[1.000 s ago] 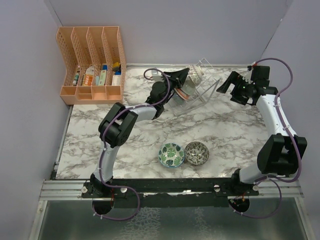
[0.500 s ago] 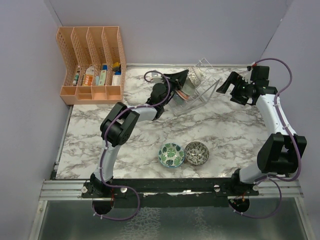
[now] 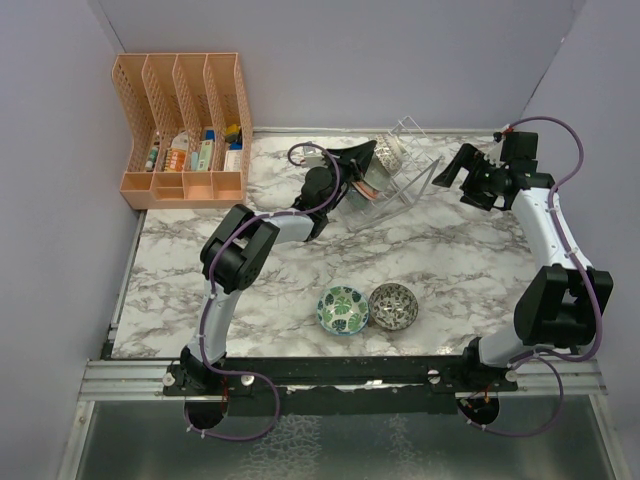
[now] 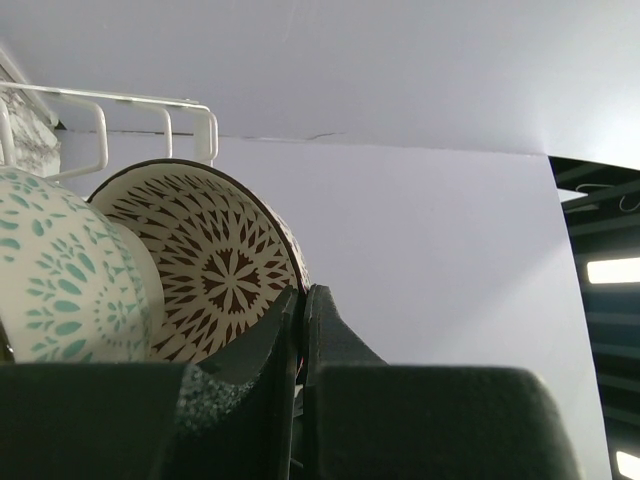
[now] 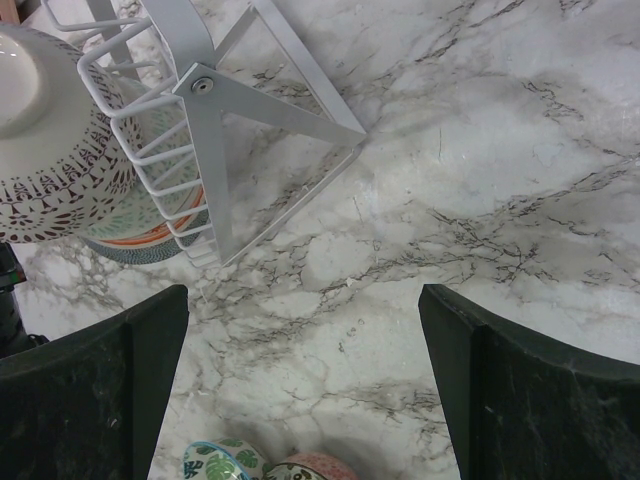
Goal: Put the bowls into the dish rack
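My left gripper (image 3: 362,180) is shut on the dark-red rim of a bowl (image 4: 205,270) with a pale inside and a red-brown star pattern, and holds it tilted at the white wire dish rack (image 3: 405,172). The pinch shows in the left wrist view (image 4: 303,292). A white bowl with teal marks (image 4: 50,280) sits right beside it. The teal-green bowl (image 3: 343,309) and the brown-grey lattice bowl (image 3: 393,306) rest side by side on the table near the front. My right gripper (image 3: 452,170) is open and empty just right of the rack, and it hovers over bare marble (image 5: 303,300).
In the right wrist view the rack (image 5: 205,120) holds a pale bowl with dark pattern (image 5: 60,150) and an orange-striped dish (image 5: 150,235) beneath. An orange slotted organizer (image 3: 185,125) stands at the back left. Walls close in the back and both sides.
The left arm edged slightly toward the rack with the bowl a second ago. Since then nothing has visibly moved. The right arm holds still.
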